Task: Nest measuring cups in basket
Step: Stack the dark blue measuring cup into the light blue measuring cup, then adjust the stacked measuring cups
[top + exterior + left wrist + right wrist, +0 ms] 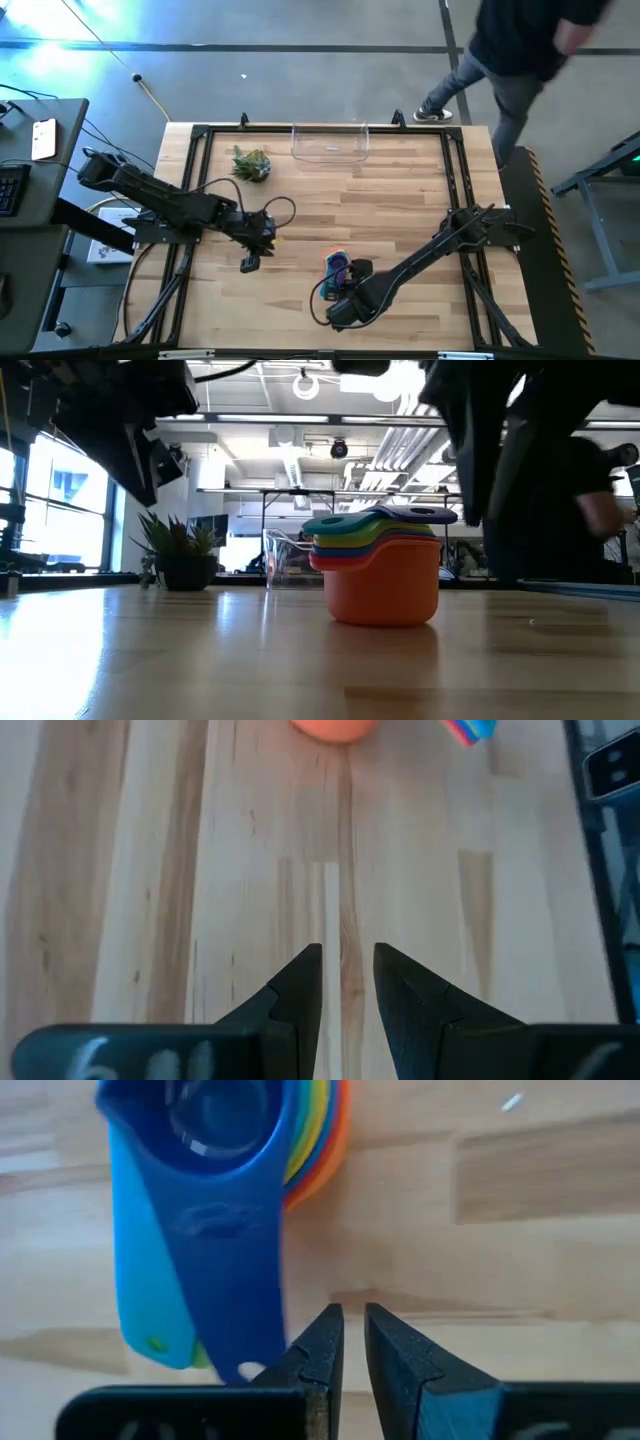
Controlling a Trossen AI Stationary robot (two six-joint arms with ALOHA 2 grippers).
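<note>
Item: measuring cups (381,565), one nested stack with the orange cup outermost and standing on the wooden table (400,215) toward its near edge, handles fanned to one side (blue handle uppermost in the right wrist view), nothing gripping it. Right gripper (353,1328) hovers just beside the stack's handles, fingers nearly pressed together and empty; left gripper (348,970) sits left of the stack above bare wood, fingers slightly apart, holding nothing. Farther back: small green plant (252,163) at left, basket (330,143) clear and at the far edge, and beyond the table a person (520,50) walking on the floor.
</note>
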